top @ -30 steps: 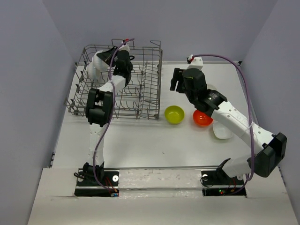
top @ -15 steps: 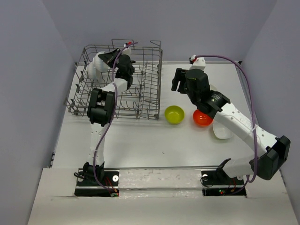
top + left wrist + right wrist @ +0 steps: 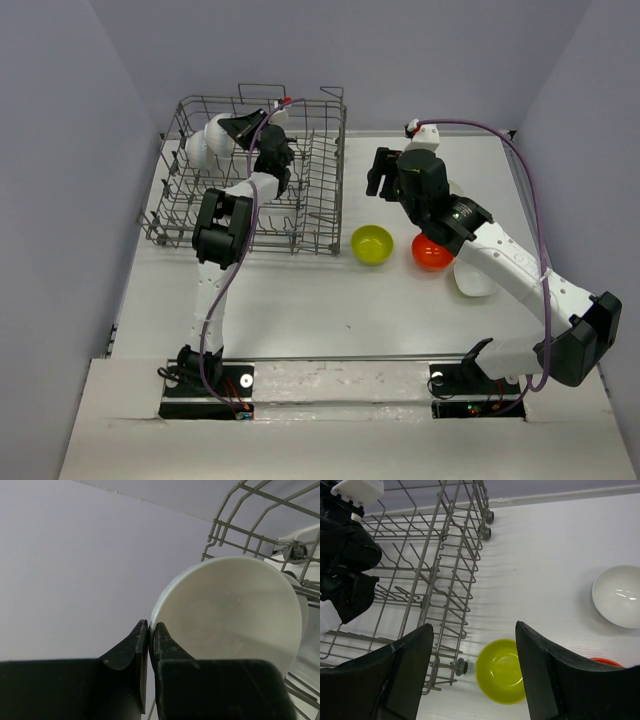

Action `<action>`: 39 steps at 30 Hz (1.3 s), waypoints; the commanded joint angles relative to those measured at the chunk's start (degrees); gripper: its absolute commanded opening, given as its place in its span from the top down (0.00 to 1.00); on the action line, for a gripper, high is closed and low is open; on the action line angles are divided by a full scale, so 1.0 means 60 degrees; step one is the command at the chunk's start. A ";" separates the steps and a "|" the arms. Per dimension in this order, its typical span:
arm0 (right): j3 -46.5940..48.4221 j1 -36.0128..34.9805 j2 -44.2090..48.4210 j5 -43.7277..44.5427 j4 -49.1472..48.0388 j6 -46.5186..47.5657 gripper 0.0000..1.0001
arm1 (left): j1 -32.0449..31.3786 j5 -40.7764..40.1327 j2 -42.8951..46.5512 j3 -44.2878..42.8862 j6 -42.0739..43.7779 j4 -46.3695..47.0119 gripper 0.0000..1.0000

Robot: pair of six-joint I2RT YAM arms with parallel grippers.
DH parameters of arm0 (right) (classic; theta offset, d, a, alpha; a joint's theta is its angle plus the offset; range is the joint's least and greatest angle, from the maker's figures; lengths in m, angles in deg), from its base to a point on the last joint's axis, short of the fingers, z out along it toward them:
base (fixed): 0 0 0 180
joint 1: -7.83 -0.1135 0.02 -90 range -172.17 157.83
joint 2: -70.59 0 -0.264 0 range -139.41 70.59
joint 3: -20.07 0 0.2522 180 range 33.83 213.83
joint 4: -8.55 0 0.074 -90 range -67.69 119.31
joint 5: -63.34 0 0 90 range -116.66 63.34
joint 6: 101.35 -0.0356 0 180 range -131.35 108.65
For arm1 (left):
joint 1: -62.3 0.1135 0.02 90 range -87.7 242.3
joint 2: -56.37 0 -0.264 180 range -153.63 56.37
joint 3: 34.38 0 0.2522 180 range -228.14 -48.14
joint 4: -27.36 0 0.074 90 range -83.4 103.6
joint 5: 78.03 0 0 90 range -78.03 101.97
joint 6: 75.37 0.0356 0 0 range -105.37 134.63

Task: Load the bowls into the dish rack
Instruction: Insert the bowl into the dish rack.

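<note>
Settling white bowl into rack
Pinching its rim, left gripper is swinging right at the far-left corner; right gripper is idling, spread, over yellow bowl

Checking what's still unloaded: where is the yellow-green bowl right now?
In the top view, the yellow-green bowl sits on the table just right of the dish rack's near right corner, between it and the orange bowl.

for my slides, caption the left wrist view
Left gripper pinching the rim of a white bowl, dish rack wires behind it.
</note>
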 commanded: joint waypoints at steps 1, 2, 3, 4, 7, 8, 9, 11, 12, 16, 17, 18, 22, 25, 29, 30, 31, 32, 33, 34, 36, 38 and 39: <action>-0.0067 -0.0113 0.0300 -0.0002 -0.0612 -0.0036 0.28 | -0.0047 -0.0037 0.0071 0.0113 -0.0133 0.0828 1.00; -0.0081 -0.0113 0.0301 -0.0002 -0.0612 -0.0051 0.28 | -0.0047 -0.0036 0.0057 0.0127 -0.0133 0.0828 1.00; -0.0081 -0.0113 0.0301 -0.0002 -0.0612 -0.0051 0.28 | -0.0047 -0.0036 0.0042 0.0142 -0.0133 0.0814 1.00; -0.0081 -0.0113 0.0301 -0.0017 -0.0612 -0.0036 0.28 | -0.0047 -0.0036 0.0042 0.0171 -0.0119 0.0814 1.00; -0.0096 -0.0113 0.0330 -0.0002 -0.0612 -0.0036 0.28 | -0.0077 0.0007 0.0013 0.0215 -0.0060 0.0770 1.00; -0.0096 -0.0113 0.0330 -0.0002 -0.0612 -0.0036 0.28 | -0.0120 0.0022 -0.0002 0.0244 -0.0045 0.0683 1.00; -0.0110 -0.0113 0.0344 -0.0002 -0.0612 -0.0036 0.28 | -0.0135 0.0051 0.0013 0.0288 -0.0045 0.0653 1.00; -0.0096 -0.0113 0.0344 0.0012 -0.0612 -0.0036 0.28 | -0.0150 0.0095 0.0042 0.0303 -0.0133 0.0405 1.00; -0.0096 -0.0113 0.0344 0.0012 -0.0626 -0.0036 0.28 | -0.0179 0.0110 0.0042 0.0318 -0.0177 0.0331 1.00; -0.0110 -0.0113 0.0344 -0.0002 -0.0626 -0.0051 0.28 | -0.0194 0.0183 0.0057 0.0318 -0.0528 -0.0109 1.00; -0.0111 -0.0113 0.0330 -0.0002 -0.0626 -0.0036 0.28 | -0.0194 0.0183 0.0071 0.0332 -0.0558 -0.0182 1.00; -0.0111 -0.0113 0.0330 -0.0002 -0.0612 -0.0036 0.28 | -0.0179 0.0198 0.0042 0.0318 -0.0616 -0.0226 1.00; -0.0125 -0.0113 0.0344 -0.0017 -0.0626 -0.0036 0.28 | -0.0238 0.0271 -0.0031 0.0376 -0.0675 -0.0402 1.00; -0.0111 -0.0113 0.0330 -0.0002 -0.0626 -0.0036 0.28 | -0.0267 0.0315 -0.0090 0.0348 -0.0792 -0.0621 1.00; -0.0096 -0.0113 0.0301 -0.0017 -0.0626 -0.0036 0.28 | -0.0267 0.0359 -0.0119 0.0274 -0.1055 -0.1089 1.00; -0.0096 -0.0113 0.0286 -0.0031 -0.0626 -0.0036 0.28 | -0.0267 0.0359 -0.0119 0.0259 -0.1114 -0.1178 1.00; -0.0096 -0.0113 0.0271 -0.0046 -0.0626 -0.0051 0.28 | -0.0267 0.0388 -0.0134 0.0245 -0.1173 -0.1280 1.00; -0.0081 -0.0113 0.0257 -0.0061 -0.0626 -0.0051 0.28 | -0.0267 0.0417 -0.0119 0.0245 -0.1260 -0.1441 1.00; -0.0081 -0.0113 0.0257 -0.0061 -0.0626 -0.0036 0.28 | -0.0282 0.0432 -0.0134 0.0259 -0.1290 -0.1486 1.00; -0.0081 -0.0113 0.0257 -0.0061 -0.0626 -0.0051 0.28 | -0.0282 0.0447 -0.0148 0.0245 -0.1319 -0.1544 1.00; -0.0081 -0.0113 0.0271 -0.0061 -0.0612 -0.0051 0.28 | -0.0267 0.0447 -0.0178 0.0230 -0.1364 -0.1618 1.00; -0.0096 -0.0113 0.0271 -0.0061 -0.0626 -0.0051 0.28 | -0.0311 0.0476 -0.0207 0.0201 -0.1407 -0.1720 1.00; -0.0096 -0.0113 0.0271 -0.0075 -0.0626 -0.0036 0.28 | -0.0326 0.0491 -0.0207 0.0172 -0.1466 -0.1779 1.00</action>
